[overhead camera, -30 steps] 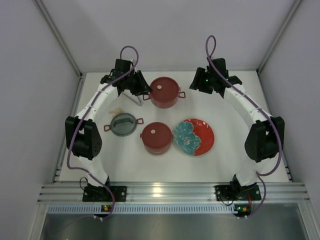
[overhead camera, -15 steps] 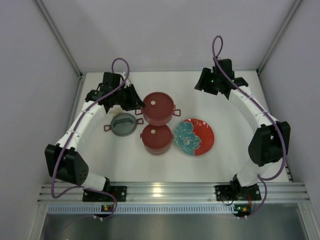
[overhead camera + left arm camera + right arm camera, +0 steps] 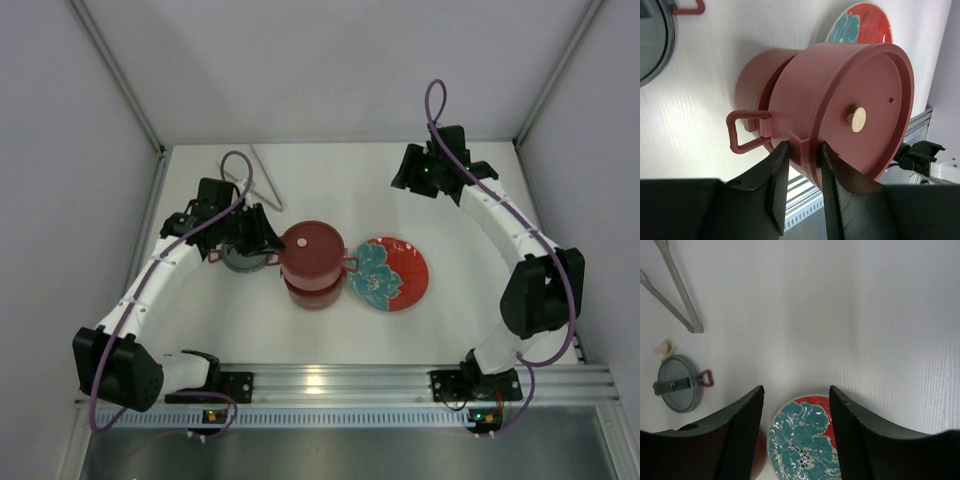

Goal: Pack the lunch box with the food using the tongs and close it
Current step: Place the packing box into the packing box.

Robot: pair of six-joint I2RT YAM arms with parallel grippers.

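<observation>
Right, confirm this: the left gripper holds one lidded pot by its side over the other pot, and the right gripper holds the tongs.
Not quite. The right gripper holds nothing; it is open, and the tongs lie on the table, as the right wrist view shows. The left gripper does hold one lidded pot over the other pot.

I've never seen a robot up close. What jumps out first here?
The left hand grips a lidded pink pot by its side, over a second pot mid-table. Right of them lies a red plate with a teal flower; silvery tongs lie at the far left.
</observation>
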